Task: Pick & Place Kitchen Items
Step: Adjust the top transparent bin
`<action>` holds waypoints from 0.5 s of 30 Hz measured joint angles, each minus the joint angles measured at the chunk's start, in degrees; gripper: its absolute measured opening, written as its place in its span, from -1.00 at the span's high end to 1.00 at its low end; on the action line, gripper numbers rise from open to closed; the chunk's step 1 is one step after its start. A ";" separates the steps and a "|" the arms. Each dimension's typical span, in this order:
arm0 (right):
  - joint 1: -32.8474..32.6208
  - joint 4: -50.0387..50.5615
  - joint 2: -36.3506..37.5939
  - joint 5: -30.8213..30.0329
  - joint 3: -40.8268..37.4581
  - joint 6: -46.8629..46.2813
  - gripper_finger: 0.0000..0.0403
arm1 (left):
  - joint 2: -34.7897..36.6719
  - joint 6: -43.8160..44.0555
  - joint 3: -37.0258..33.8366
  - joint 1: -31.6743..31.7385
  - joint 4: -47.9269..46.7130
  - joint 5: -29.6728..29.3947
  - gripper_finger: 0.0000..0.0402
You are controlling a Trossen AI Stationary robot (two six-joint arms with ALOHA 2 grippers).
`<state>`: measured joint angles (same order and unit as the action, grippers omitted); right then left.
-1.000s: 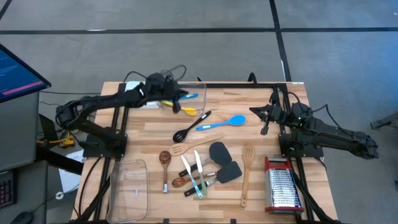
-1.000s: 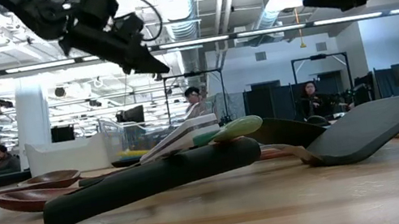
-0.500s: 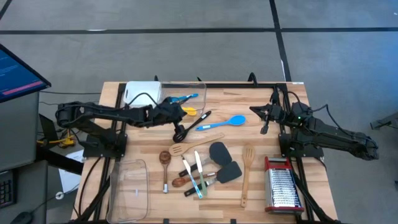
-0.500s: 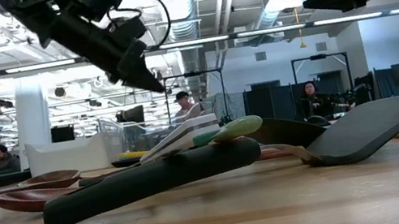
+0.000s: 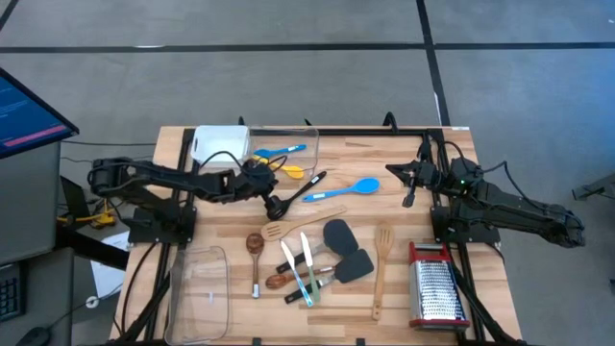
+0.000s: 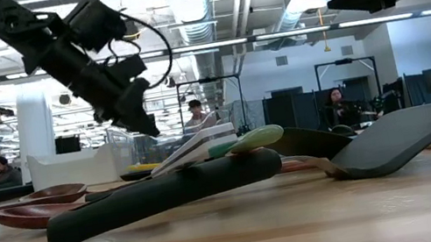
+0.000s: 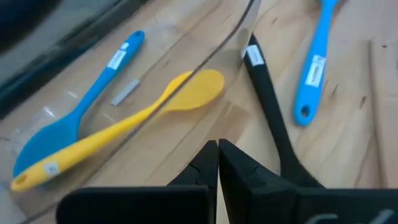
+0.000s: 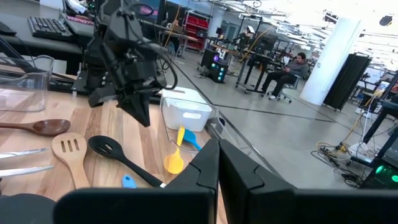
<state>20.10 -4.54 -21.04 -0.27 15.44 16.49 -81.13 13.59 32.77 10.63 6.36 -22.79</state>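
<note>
Table (image 5: pixel 404 288): wood top, utensils spread over the mid section, both arms over it.
Left arm: reaches in from the L edge toward the middle; left gripper (image 5: pixel 270 195) hangs just above the black slotted spoon's head end, jaws together, nothing betw them (left wrist view: tips (image 7: pixel 217 151) meet over bare wood, just beside the black handle).
Right arm: waits at the R side; right gripper (image 5: pixel 407 188) above the table, clear of all utensils; jaws together, empty.
Clear tub, back (image 5: pixel 309 130): behind the left gripper; holds a blue silicone spoon (image 5: pixel 282 151) and a yellow silicone spoon (image 5: pixel 288 170), lying crossed.
Clear tub, front (image 5: pixel 207 298): front-L corner.
White tray (image 5: pixel 219 142): back-L, just beside the back tub.
Grater (image 5: pixel 437 288): steel w/ red trim, front-R, lying flat.
Black slotted spoon (image 5: pixel 296 194): on wood near the back tub, handle pointing to the tub.
Blue spoon no. 2 (image 5: pixel 343 189): on wood, just R of the black one.
Wooden slotted spatula (image 5: pixel 300 224): mid table, near the black spoon's head.
Wooden spatula, R (image 5: pixel 381 269): lies lengthwise near the grater.
Dark grey spatulas (image 5: pixel 344 248): two, mid-front, heads close.
Wooden spoons (image 5: pixel 255 259): front-L of the pile.
White/teal-handled pieces (image 5: pixel 300 267): small, lying across the pile by the grey spatulas.
</note>
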 joint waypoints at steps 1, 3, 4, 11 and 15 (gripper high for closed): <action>0.00 -0.01 0.00 0.00 0.00 0.00 0.99 | -0.89 0.30 -0.18 0.00 1.12 -0.13 1.00; -0.03 -0.02 0.00 0.02 0.00 0.00 0.99 | -2.90 0.41 -0.75 0.00 3.51 -0.31 1.00; -0.02 -0.02 -0.01 0.02 0.00 0.00 0.99 | -4.36 0.41 -0.78 0.02 4.64 -0.43 1.00; 0.07 0.08 0.00 0.02 0.00 0.00 0.99 | -11.95 -1.56 -0.79 1.98 13.80 -2.24 1.00; 0.21 0.78 0.00 0.02 0.00 0.00 0.99 | -12.01 -1.58 -0.79 3.56 14.06 -2.32 1.00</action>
<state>20.31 -3.76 -21.04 -0.25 15.44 16.49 -93.14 12.01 31.99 14.19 20.42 -25.10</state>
